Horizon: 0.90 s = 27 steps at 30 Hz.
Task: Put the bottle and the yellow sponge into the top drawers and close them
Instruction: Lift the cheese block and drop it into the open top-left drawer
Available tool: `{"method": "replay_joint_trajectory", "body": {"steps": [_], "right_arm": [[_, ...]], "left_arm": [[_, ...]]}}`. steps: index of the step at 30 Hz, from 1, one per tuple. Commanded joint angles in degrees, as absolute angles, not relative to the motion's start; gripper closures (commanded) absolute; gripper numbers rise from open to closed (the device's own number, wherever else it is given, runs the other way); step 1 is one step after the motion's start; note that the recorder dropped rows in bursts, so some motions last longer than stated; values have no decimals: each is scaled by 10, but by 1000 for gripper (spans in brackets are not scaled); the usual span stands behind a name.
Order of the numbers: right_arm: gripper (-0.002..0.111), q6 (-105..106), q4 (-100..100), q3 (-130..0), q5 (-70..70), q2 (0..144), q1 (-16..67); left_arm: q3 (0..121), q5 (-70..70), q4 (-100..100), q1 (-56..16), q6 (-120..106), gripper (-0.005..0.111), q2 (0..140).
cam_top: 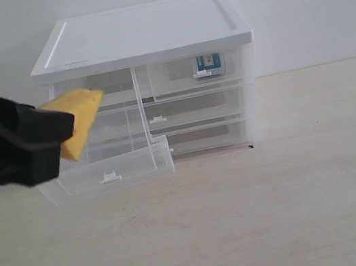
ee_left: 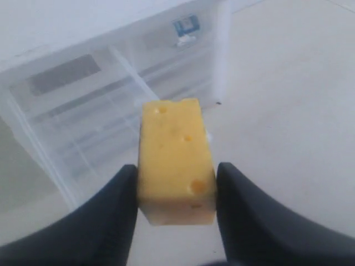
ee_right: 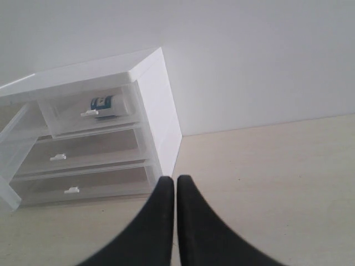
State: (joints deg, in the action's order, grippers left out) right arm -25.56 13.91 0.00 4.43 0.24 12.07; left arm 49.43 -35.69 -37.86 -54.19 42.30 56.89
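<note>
Left gripper (ee_left: 176,169), jaws clamping the yellow sponge (cam_top: 82,119), near the pulled-out top drawer (cam_top: 113,175). Only the right wrist view shows the right gripper (ee_right: 176,185), jaws pressed together, empty.

White-topped cabinet (cam_top: 140,33) on beige table (cam_top: 301,207)

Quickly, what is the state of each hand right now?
Left hand: closed on the yellow sponge.
Right hand: closed, holding nothing.
</note>
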Motion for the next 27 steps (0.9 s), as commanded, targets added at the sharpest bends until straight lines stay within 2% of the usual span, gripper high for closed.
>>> {"method": "replay_joint_trajectory", "body": {"steps": [1,16,21,27], "right_arm": [[108,-250,138,0,47,0,119],[108,-252,138,0,47,0,119],[108,-252,138,0,47,0,119],[108,-252,138,0,47,0,119]], "left_arm": [[529,-362,-414,-493,420,103,618],[547,-190,-448,-342,467,103,814],[547,-148,-448,-311,467,103,860],[547,-101,-448,-306,469,103,901]]}}
